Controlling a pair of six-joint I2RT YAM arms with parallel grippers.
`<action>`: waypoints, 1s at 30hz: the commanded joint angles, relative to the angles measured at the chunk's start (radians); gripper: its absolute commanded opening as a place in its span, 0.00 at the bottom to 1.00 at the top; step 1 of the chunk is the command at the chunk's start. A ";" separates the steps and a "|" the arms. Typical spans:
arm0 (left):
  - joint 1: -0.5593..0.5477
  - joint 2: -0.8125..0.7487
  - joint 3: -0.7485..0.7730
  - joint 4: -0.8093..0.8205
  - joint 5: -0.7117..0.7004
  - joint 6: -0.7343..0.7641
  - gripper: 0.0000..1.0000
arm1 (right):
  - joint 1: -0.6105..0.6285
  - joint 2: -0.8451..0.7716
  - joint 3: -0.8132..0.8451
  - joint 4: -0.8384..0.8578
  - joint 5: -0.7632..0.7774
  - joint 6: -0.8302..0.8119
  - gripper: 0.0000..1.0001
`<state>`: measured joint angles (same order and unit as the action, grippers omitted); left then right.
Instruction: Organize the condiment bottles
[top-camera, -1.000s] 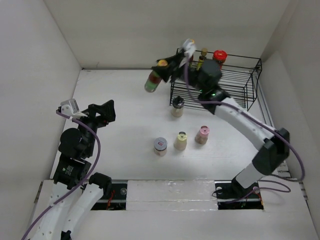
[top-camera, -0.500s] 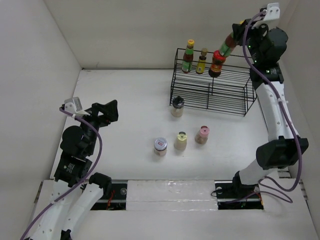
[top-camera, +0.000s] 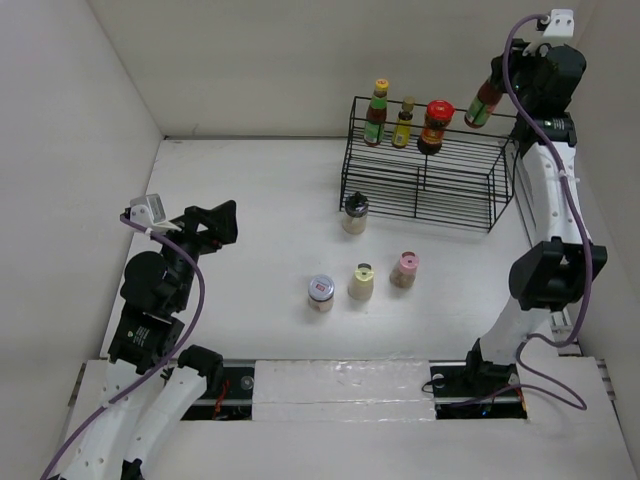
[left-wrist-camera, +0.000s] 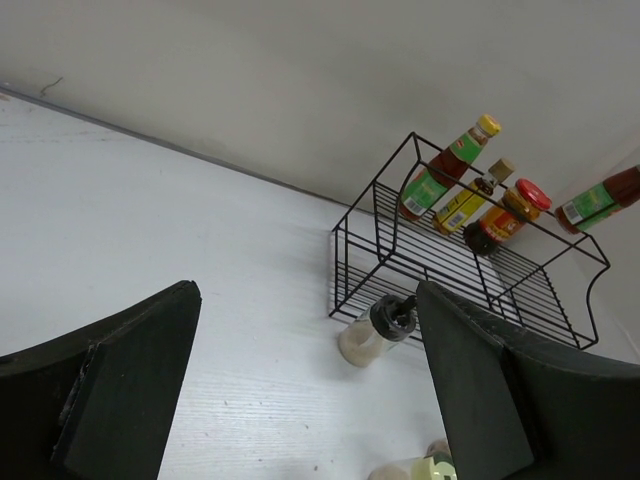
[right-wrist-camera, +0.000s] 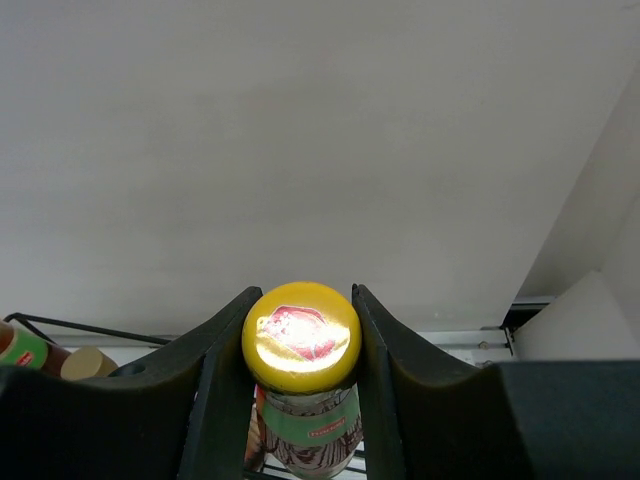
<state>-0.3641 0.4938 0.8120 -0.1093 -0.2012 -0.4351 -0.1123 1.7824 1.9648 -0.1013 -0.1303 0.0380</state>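
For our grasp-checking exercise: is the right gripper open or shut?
Shut: the right gripper's fingers press both sides of the yellow-capped dark sauce bottle.

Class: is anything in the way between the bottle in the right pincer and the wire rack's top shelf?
Nothing visible. The red sauce bottle hangs right of the red-lidded jar; the rack has its top shelf bare there.

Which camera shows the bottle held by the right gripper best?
Top external: the held bottle shows almost whole, near the rack. Right wrist shows mainly its yellow cap between the fingers; left wrist cuts it off at the frame edge.
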 joint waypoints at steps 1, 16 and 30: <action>0.005 0.002 0.018 0.042 0.013 0.010 0.85 | -0.013 -0.028 0.103 0.132 -0.003 0.008 0.25; 0.005 0.011 0.018 0.042 0.023 0.010 0.85 | -0.023 0.035 -0.027 0.123 -0.005 0.008 0.25; 0.005 0.011 0.018 0.042 0.032 0.010 0.85 | -0.013 0.114 -0.050 0.089 0.015 -0.021 0.38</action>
<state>-0.3641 0.4973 0.8120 -0.1093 -0.1833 -0.4351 -0.1257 1.9301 1.8896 -0.1135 -0.1295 0.0280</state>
